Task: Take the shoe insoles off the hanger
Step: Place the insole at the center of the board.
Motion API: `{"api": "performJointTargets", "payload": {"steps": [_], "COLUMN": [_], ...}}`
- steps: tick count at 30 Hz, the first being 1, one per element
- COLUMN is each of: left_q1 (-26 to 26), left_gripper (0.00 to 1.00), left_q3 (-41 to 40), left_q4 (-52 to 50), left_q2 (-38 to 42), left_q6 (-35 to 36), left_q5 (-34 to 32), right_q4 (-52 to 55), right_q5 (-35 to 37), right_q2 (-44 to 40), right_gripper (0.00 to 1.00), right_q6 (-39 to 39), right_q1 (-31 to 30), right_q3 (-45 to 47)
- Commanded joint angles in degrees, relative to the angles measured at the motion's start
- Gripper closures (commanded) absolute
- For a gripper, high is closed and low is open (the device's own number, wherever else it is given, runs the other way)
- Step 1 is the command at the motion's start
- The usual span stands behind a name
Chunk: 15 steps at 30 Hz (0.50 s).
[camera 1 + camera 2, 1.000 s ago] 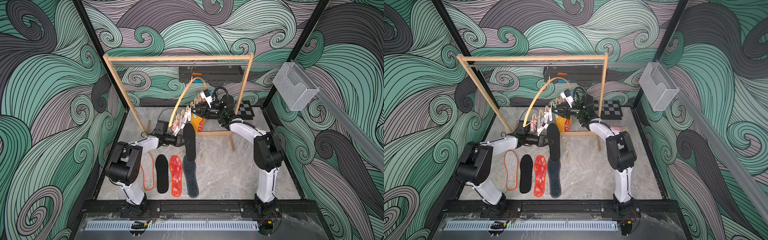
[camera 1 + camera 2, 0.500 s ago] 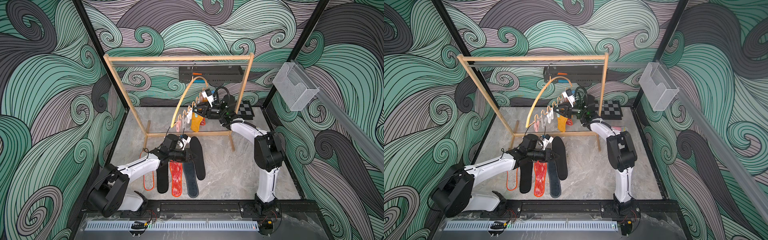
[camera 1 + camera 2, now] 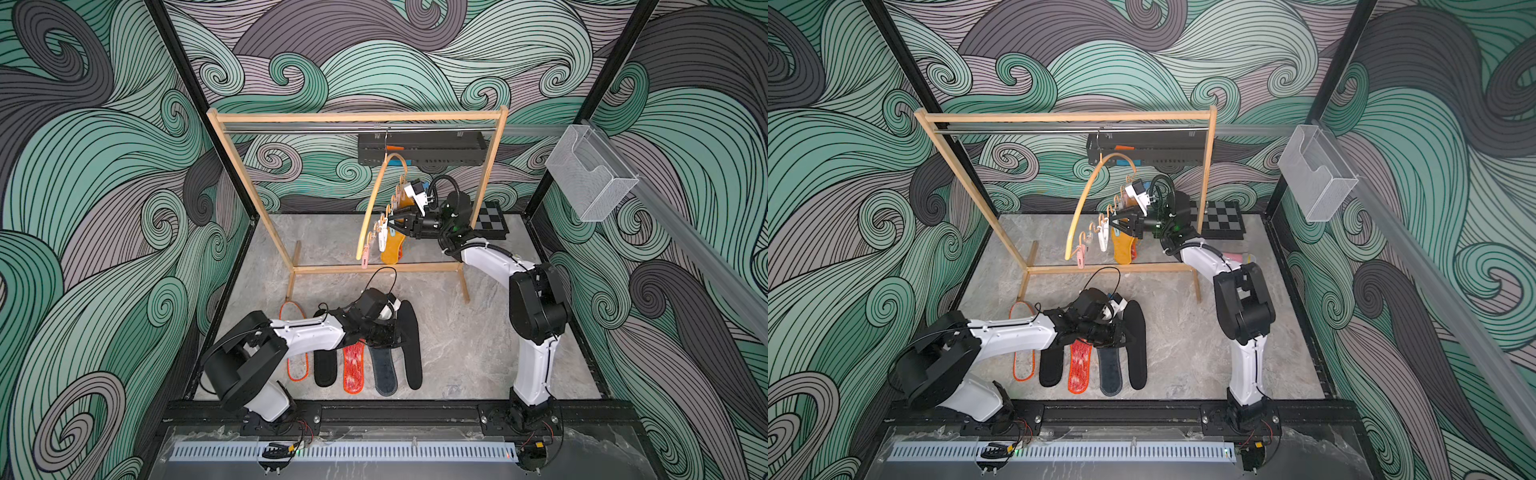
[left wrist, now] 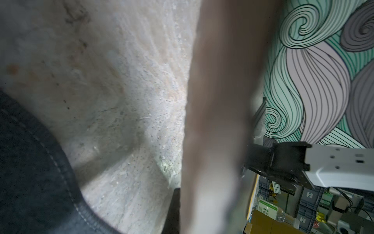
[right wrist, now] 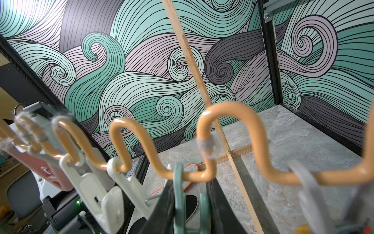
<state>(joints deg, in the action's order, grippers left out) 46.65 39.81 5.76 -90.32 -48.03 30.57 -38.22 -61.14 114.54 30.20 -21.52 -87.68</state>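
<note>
Walls (image 3: 374, 62) covered in swirling teal, lilac and grey wave wallpaper enclose a grey marbled worktop (image 3: 457, 345). Black posts (image 3: 179, 62) mark the corners. A clear plastic bin (image 3: 590, 178) hangs on one wall.

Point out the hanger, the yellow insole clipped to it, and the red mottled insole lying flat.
hanger (image 5: 230, 107): right wrist view, hump of wavy bar
yellow insole (image 3: 392, 251): a top view, lower end
red mottled insole (image 3: 353, 368): a top view, middle

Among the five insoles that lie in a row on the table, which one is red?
The red-white mottled foot-shaped insole, third in the row: a flat black insole lies on one side of it, the dark grey stitched insole on the other.
</note>
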Motion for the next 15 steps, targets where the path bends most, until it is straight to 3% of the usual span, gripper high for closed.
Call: {"api": "performJointTargets", "payload": {"steps": [1,8,15], "left_q1": [0.23,0.28,0.28], "left_gripper": [1.00,0.99,0.84], "left_q3": [3.27,5.10,8.12], "left_q4": [-0.22,-3.37,-12.95], "left_q2": [-3.11,-7.31,-7.40], "left_q6": [1.07,2.80,7.22], "left_q5": [-0.71,-2.07,-4.61], "right_q4": [1.92,1.98,1.98], "right_q5": [-0.33,-0.55,-0.63], "right_q2": [-0.77,0.07,0.16], "right_gripper": [0.95,0.95,0.95], "right_q6": [-0.11,-0.10,-0.15], "right_q1": [0.07,0.07,0.07], "right_q3": [1.37,1.01,0.95]}}
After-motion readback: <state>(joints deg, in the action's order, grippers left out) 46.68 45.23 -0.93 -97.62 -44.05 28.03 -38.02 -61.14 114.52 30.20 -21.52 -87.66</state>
